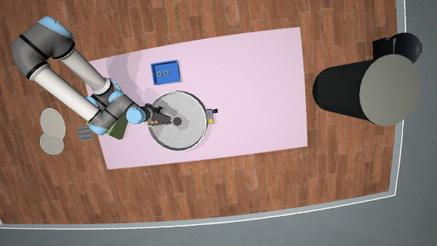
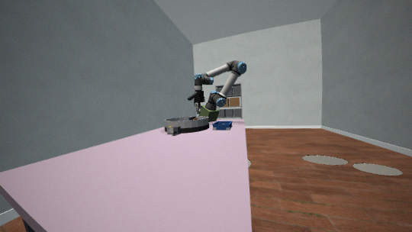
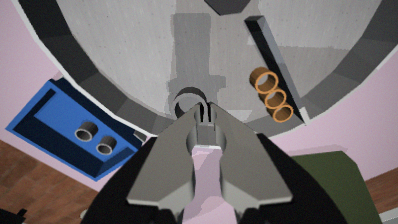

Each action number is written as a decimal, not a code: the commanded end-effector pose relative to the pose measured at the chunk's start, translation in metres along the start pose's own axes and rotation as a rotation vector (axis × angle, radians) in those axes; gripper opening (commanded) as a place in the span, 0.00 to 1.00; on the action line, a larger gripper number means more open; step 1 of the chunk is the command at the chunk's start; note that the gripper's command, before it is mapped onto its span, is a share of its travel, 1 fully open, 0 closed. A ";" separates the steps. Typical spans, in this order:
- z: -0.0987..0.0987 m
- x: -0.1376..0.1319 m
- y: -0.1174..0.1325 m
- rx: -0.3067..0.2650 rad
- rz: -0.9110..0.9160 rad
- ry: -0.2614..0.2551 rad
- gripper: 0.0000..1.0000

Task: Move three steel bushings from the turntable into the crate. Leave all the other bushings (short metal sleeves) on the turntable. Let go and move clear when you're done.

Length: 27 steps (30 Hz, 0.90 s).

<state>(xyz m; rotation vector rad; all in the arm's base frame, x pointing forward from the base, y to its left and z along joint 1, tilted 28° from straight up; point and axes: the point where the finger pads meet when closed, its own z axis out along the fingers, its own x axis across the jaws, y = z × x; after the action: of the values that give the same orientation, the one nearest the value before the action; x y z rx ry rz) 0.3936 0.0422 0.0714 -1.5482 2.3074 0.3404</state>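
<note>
The narrowed pincer (image 1: pixel 163 110) (image 2: pixel 197 114) (image 3: pixel 205 104) grips the wall of a steel bushing (image 3: pixel 199 94) between its fingertips, over the round turntable (image 1: pixel 193 129) (image 2: pixel 187 125) (image 3: pixel 125 55). Two more steel bushings (image 1: pixel 163 74) (image 3: pixel 89 125) stand side by side, slightly apart, inside the blue crate (image 1: pixel 171 72) (image 2: pixel 222 125) (image 3: pixel 65 107), which sits beside the turntable on the pink table (image 1: pixel 259 89) (image 2: pixel 152 183) (image 3: pixel 20 65). Three copper-coloured bushings (image 3: pixel 269 93) form a row on the turntable, close alongside a straight bar (image 3: pixel 280 70). The crate holds two of the three steel bushings required; the gripped one is outside it.
</note>
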 end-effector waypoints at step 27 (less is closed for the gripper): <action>-0.005 -0.106 0.011 0.010 -1.375 0.007 0.00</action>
<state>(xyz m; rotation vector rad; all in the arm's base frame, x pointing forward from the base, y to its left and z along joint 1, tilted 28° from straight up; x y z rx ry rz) 0.4175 0.1211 0.1129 -2.5278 1.0366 -0.0114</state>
